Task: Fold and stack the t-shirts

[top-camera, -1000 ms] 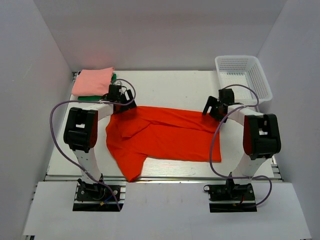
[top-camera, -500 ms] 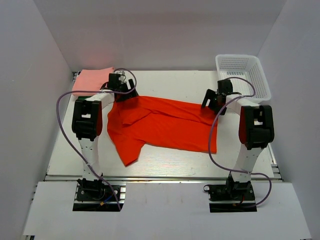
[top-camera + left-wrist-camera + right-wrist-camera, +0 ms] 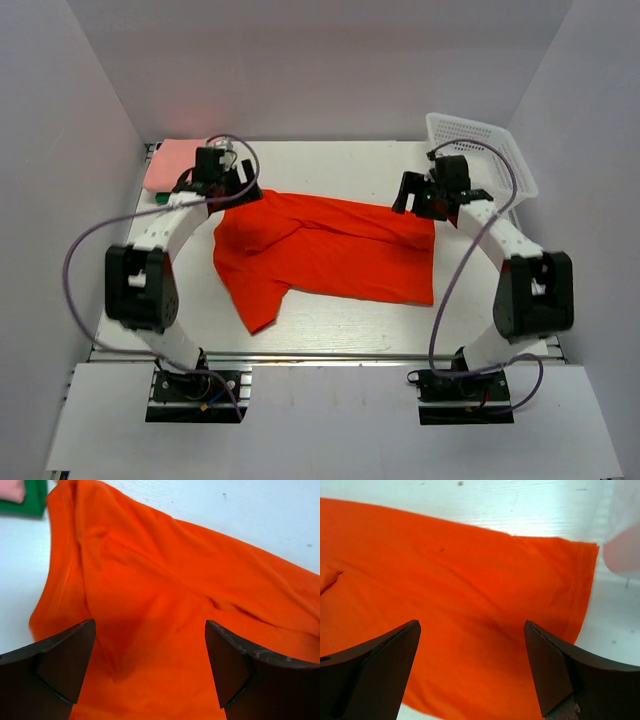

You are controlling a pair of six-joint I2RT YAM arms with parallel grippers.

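**Both hands open over the orange shirt, first fold already made**

I had the orange-red shirt (image 3: pixel 340 260) lying sideways across the middle of the surface (image 3: pixel 330 170). It was mostly flat, with one sleeve poking toward the near edge on the left.

The left hand (image 3: pixel 150 630) hovered over the far-left corner of the cloth. Its fingers (image 3: pixel 65 655) were spread wide with nothing between them but the fabric below. Over on the other side, the right hand (image 3: pixel 470 627) was the same: splayed, gripping nothing, parked above the far-right corner by the hem. I could tell from both wrist views that the tips were clear of the cloth.

The pink shirt (image 3: pixel 178 163) sat folded in the far-left corner on top of the green shirt (image 3: pixel 27 502). So two looked done, and I judged this one was the last. The basket (image 3: pixel 485 150) sat at an angle in the far-right corner, just beside the right arm.

My read was that the far side was folded over and the next fold was due. That called for both hands to drop and pinch the near edge at their corners. Then they would carry it toward the far edge together, level, so the cloth doubled cleanly. The left side worried me. It was creased and bunched under that hand, and I reckoned a sloppy pinch there could catch two layers.
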